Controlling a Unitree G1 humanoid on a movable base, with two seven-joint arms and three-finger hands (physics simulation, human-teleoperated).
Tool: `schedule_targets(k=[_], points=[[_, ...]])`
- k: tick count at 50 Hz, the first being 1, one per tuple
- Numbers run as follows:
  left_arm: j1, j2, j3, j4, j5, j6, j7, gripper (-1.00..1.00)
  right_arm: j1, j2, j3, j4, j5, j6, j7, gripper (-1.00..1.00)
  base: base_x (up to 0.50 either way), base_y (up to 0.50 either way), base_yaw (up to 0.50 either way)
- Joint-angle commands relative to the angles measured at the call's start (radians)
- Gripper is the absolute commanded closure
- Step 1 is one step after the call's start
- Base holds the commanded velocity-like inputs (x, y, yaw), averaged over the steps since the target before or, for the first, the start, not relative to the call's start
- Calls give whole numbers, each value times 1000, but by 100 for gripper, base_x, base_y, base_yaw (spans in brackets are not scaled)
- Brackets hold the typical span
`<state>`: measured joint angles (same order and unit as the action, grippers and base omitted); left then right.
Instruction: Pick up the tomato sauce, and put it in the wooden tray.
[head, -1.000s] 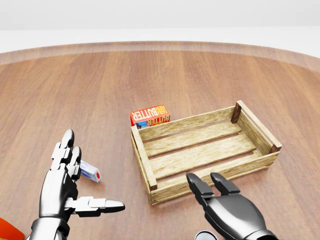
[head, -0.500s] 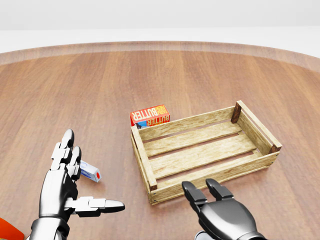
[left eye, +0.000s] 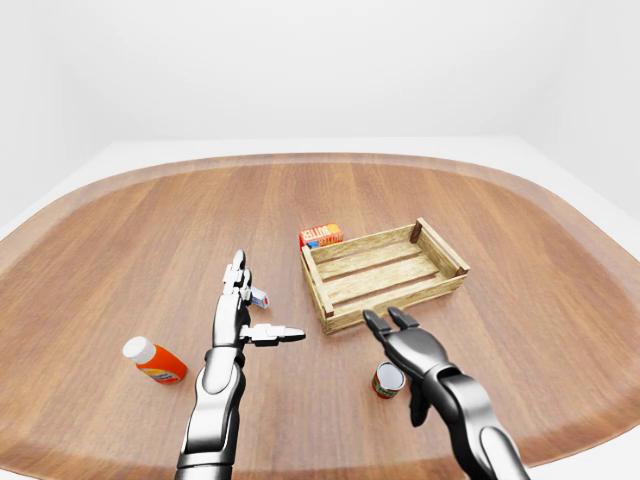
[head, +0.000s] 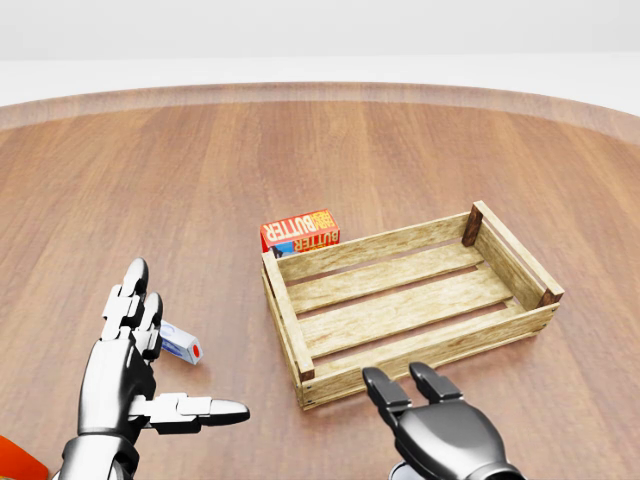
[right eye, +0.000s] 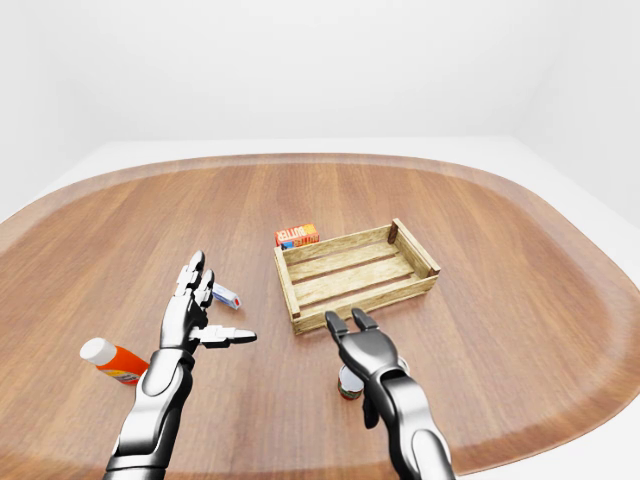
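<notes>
Below the crate's near rail, toward six o'clock in the left-eye view, the can (left eye: 388, 380) stood upright on the table (left eye: 120, 240), its long axis vertical and its pale lid facing up. It was probably the tomato sauce, though its label was too small to read. The right hand (left eye: 404, 340) hovered just above it, offset slightly toward one o'clock, with fingers spread wide and nothing between them. From those fingertips the can lay toward six o'clock, down and a little toward the robot's left, partly covered by the palm. In the head view only a sliver of its rim showed at the bottom edge.

The left hand (left eye: 240, 318) hung well apart at nine o'clock from the can, fingers straight and thumb out sideways, also empty. The right hand was clearly nearer, so the grasp looked to fall to it: a short pull back and a drop so the fingers could straddle the can's sides.

The crate (left eye: 384, 273) sat empty at twelve o'clock from the can, a short carry away. A butter box (left eye: 321, 235) leaned against its far corner, and an orange bottle (left eye: 155, 361) lay on its side at the left.
</notes>
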<state>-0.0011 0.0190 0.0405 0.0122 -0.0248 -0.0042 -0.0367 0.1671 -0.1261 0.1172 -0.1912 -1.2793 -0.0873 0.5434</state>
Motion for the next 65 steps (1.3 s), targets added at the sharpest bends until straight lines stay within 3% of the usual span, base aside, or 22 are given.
schedule_targets(k=[1,65], points=[[0,0,0,0,0,0,0,-100,-16,-1,1,35,4,0,-12,-100,0,0,0],[0,0,0,0,0,-1,0,-100,-75,-9,21,255,11,0,-118,-100,0,0,0]])
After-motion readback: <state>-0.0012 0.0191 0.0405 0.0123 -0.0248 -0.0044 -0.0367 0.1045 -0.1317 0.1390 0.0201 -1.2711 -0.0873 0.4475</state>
